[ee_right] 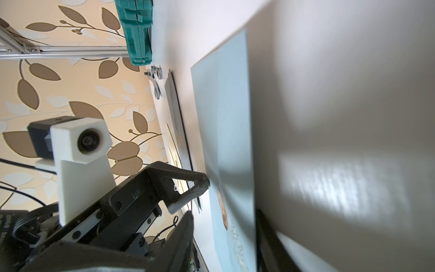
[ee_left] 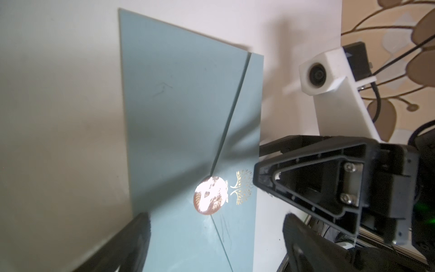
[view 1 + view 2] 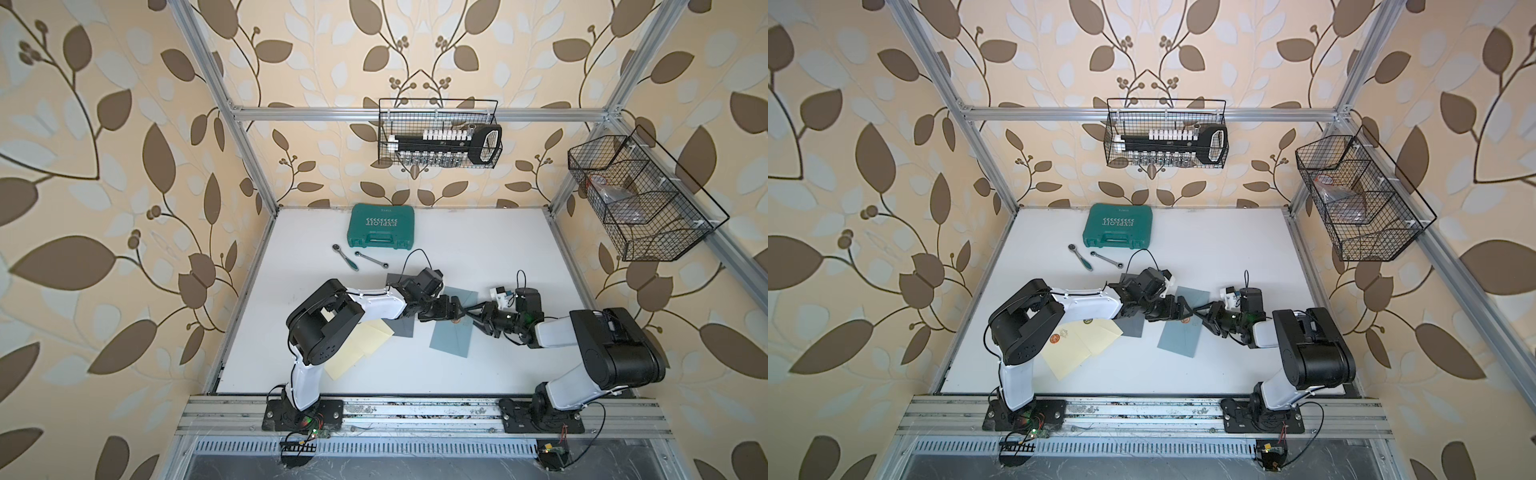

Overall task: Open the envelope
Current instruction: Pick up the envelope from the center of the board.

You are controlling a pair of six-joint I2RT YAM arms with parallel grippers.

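Envelope (image 3: 451, 338), blue-grey, lies flat in the middle of the counter (image 3: 415, 374), flap (image 2: 169, 117) shut under its round seal (image 2: 210, 195). Left tool (image 2: 216, 221) hangs over it, jaws wide and empty. Right tool (image 2: 258, 164) sits just beside the seal, jaws partly apart, gripping nothing. Next, likely: pin the paper, catch the flap's tip. Whether any fingertip touches paper is unclear.

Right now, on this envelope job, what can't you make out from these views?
- Seal on the blue envelope: mostly hidden in both top views under the left tool and right tool.
- Right tool: whether it touches the envelope's edge, neither wrist view shows clearly.
- Grey envelope: largely covered by the left arm in both top views.
- Bag in the wire basket: contents too small behind mesh.
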